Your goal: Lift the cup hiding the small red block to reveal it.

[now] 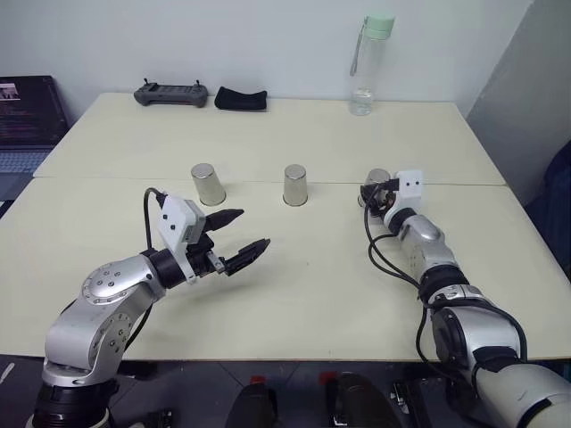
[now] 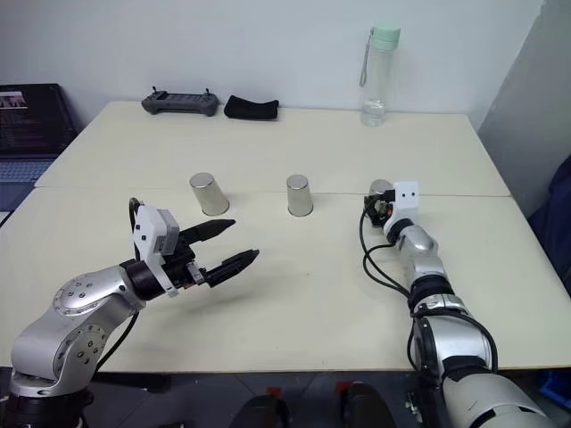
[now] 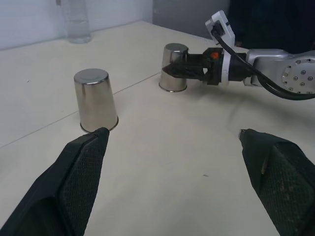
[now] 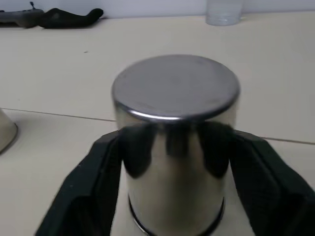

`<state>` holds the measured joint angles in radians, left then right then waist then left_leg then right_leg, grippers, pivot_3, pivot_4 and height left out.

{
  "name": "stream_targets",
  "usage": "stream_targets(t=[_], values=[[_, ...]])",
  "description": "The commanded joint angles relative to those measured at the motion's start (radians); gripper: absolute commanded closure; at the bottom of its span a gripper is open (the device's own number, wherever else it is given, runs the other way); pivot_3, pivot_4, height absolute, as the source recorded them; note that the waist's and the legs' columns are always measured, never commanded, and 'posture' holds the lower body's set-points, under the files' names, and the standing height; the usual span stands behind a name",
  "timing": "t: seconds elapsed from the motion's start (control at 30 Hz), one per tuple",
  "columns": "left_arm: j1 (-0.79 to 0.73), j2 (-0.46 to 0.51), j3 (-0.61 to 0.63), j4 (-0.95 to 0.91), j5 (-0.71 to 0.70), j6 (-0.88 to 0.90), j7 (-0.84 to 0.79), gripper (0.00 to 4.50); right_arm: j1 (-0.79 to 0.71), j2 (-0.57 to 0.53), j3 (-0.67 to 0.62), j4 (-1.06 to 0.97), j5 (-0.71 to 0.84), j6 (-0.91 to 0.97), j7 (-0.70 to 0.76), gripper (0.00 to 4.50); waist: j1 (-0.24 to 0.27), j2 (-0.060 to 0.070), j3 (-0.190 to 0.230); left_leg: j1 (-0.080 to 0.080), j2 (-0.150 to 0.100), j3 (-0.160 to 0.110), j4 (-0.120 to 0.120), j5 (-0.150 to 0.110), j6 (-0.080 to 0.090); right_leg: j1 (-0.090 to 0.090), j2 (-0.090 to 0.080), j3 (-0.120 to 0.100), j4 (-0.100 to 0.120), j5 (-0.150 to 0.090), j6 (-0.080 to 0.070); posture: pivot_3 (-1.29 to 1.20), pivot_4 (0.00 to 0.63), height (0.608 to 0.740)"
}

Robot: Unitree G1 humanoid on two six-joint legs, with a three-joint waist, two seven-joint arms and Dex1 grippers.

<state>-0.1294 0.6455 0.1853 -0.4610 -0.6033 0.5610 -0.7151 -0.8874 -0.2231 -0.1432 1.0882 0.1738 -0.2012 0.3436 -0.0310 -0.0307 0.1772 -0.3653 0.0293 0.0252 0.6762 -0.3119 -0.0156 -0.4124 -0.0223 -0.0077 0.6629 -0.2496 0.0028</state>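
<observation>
Right wrist view: right gripper (image 4: 172, 147) has its two black fingers (image 4: 93, 182) pressed against both sides of the cup (image 4: 175, 142), clamped on it. Cup is upside down, flat base up, rim on the table (image 1: 312, 294). Cannot tell if the rim has left the surface. Small red block not visible.

Head views: that cup (image 1: 376, 183) is the rightmost of three alike in a row along the seam between the two table halves. Middle cup (image 1: 295, 185) and left cup (image 1: 208, 184) both stand inverted, untouched, well apart from each other.

Left gripper (image 1: 234, 236) hovers above the table nearer the robot, below and slightly right of the left cup, fingers spread wide, holding nothing. Left wrist view shows its fingertips (image 3: 101, 135) apart, with the middle cup just beyond one of them.

Far edge: clear bottle with green cap (image 1: 368, 67) upright; black controller (image 1: 170, 93) and black pouch (image 1: 241, 98) side by side. Laptop (image 1: 27, 120) off the table's left.
</observation>
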Motion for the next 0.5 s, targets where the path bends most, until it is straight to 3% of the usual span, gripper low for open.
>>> stream_targets(t=[0.03, 0.3, 0.5], values=[[-0.005, 0.008, 0.014, -0.019, 0.006, -0.018, 0.006, 0.00, -0.034, -0.016, -0.017, -0.005, -0.012, -0.038, -0.017, 1.83, 0.000, 0.000, 0.000, 0.000, 0.000, 0.000, 0.000, 0.000, 0.000, 0.000, 0.000, 0.000, 0.000, 0.000, 0.000, 0.00, 0.150, 0.740], [-0.008, 0.006, 0.011, -0.016, 0.010, -0.016, 0.012, 0.00, -0.023, -0.011, -0.025, -0.052, 0.005, -0.041, 0.014, 1.83, 0.000, 0.000, 0.000, 0.000, 0.000, 0.000, 0.000, 0.000, 0.000, 0.000, 0.000, 0.000, 0.000, 0.000, 0.000, 0.00, 0.150, 0.740], [0.000, 0.003, 0.013, -0.016, 0.015, -0.017, 0.015, 0.00, 0.054, 0.023, -0.008, -0.305, 0.047, 0.064, 0.075, 1.83, 0.000, 0.001, 0.001, 0.000, 0.000, -0.001, 0.000, 0.000, 0.000, 0.000, 0.000, 0.000, 0.000, 0.000, 0.000, 0.00, 0.150, 0.740]])
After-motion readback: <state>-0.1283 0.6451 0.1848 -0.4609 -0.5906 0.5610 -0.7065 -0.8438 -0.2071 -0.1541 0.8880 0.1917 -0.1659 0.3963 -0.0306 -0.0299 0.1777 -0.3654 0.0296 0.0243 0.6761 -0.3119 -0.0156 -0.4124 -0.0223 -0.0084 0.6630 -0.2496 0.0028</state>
